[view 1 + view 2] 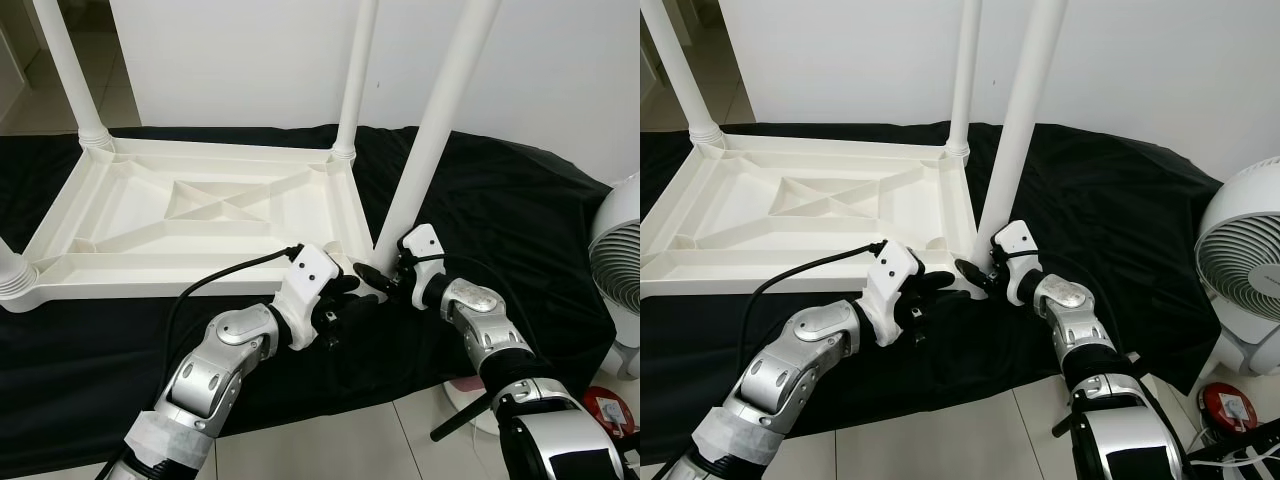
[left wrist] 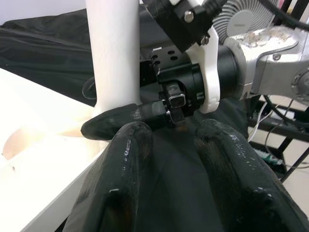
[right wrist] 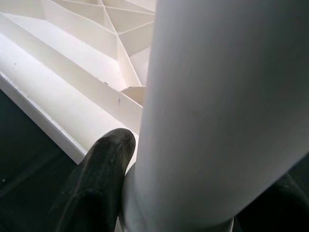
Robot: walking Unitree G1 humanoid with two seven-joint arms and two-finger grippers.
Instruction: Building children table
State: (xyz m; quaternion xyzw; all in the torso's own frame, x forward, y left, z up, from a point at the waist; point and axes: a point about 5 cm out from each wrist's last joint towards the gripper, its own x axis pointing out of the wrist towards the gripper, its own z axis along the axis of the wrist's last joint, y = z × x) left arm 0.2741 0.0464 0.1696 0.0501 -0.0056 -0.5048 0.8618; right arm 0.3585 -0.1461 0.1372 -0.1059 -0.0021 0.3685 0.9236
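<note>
White plastic makes up the upturned table top [image 1: 190, 215], which lies underside-up on a black cloth [image 1: 480, 200] with ribbed cells facing upward. Four legs stand in its corner sockets. In the left eye view the nearest leg [image 1: 430, 135] rises tilted from the near right corner, and the right gripper [image 1: 385, 275] clasps its base, one black finger on each side. The left gripper [image 1: 345, 300] sits just beside that corner, over the cloth at the table top's edge. A white fan [image 1: 620, 270] stands on the floor at the right.

The left wrist view looks past two black fingers [image 2: 120, 183], held a narrow gap apart with nothing between them, toward the leg and the right gripper's finger against it.

The right wrist view shows the leg close up, with a finger [image 3: 104, 169] pressed on its base beside the ribbed cells.
</note>
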